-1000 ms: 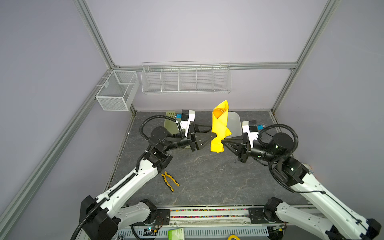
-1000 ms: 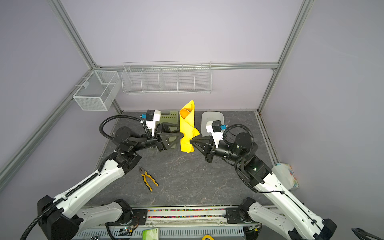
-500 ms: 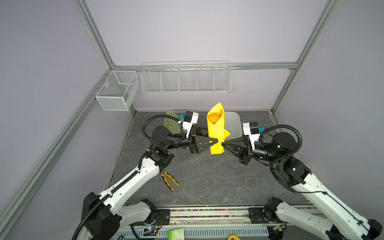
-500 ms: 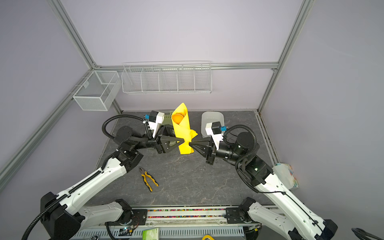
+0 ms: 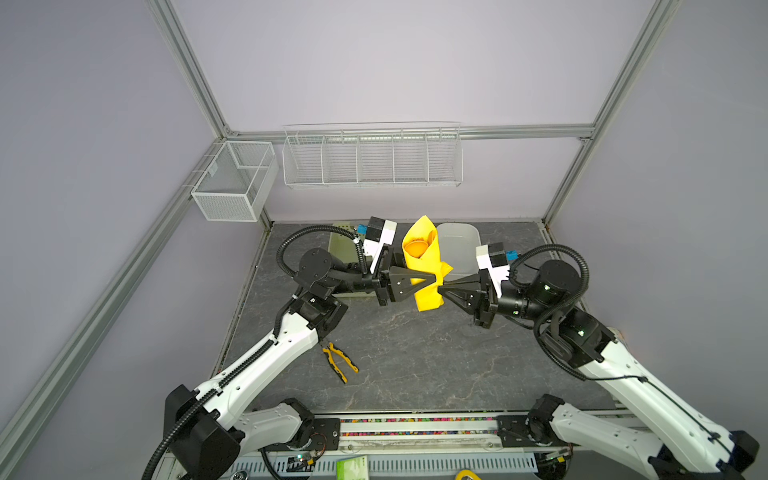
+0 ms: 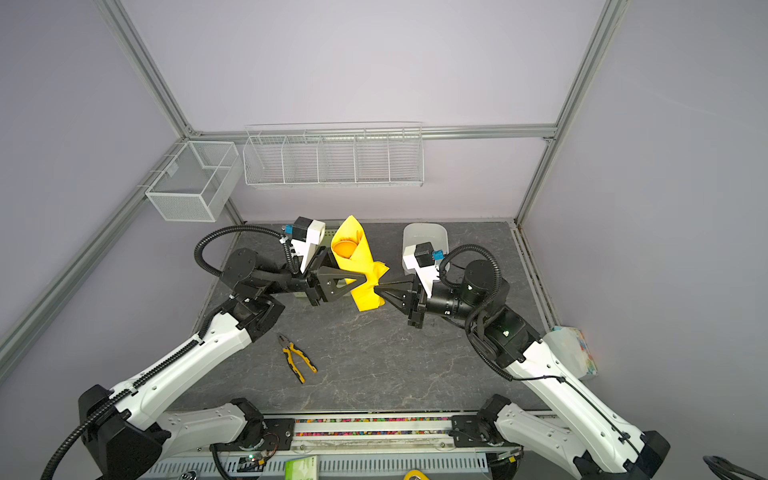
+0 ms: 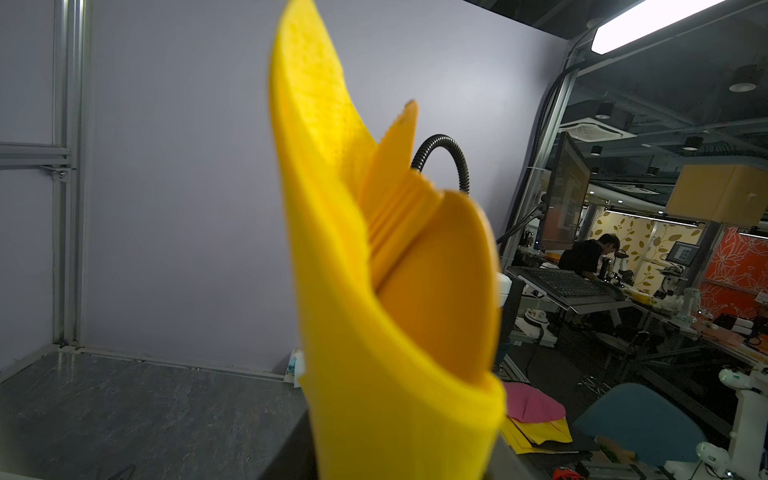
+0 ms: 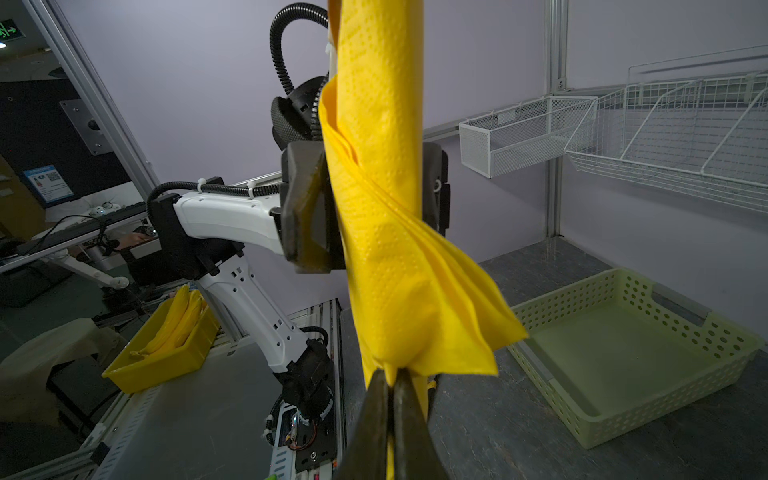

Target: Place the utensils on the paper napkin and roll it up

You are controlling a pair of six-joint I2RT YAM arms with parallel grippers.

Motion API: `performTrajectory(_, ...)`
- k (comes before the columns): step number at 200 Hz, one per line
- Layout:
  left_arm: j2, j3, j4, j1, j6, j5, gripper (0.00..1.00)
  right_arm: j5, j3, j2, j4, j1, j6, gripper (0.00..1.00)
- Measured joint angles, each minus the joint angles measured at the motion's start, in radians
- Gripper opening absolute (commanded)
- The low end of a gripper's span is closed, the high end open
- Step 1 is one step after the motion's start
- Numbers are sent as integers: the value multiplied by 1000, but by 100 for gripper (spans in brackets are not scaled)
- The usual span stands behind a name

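Observation:
The yellow paper napkin (image 5: 422, 253) (image 6: 357, 257) is rolled into an upright cone held above the table between both arms. The orange utensils stand inside it. The spoon bowl (image 5: 415, 248) (image 7: 440, 291) shows in the open top beside a thin ridged piece (image 7: 395, 158). My left gripper (image 5: 434, 277) (image 6: 365, 277) is closing on the middle of the roll, with a finger (image 8: 305, 208) to each side. My right gripper (image 5: 441, 286) (image 8: 390, 374) is shut on a loose fold of napkin (image 8: 382, 208) low on the roll.
Yellow-and-black pliers (image 5: 340, 361) (image 6: 297, 361) lie on the table near the left arm. A pale green perforated basket (image 8: 623, 353) and a white bin (image 5: 459, 245) stand at the back. Wire baskets (image 5: 372, 156) hang on the wall.
My left gripper has moved in from beside the roll and narrowed its jaws round it. The roll's top has leaned left. The right gripper has kept its pinch.

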State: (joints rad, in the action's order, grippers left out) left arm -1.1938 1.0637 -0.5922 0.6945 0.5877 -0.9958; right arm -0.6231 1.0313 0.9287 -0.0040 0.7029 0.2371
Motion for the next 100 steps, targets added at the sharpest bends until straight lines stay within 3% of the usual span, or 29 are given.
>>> performTrajectory(78, 2, 6, 124, 0, -78, 32, 17, -2, 0, 0, -32, 0, -2, 7)
performTrajectory(100, 6, 6, 147, 0, -95, 38, 15, 4, 0, -3, -41, 2, -3, 22)
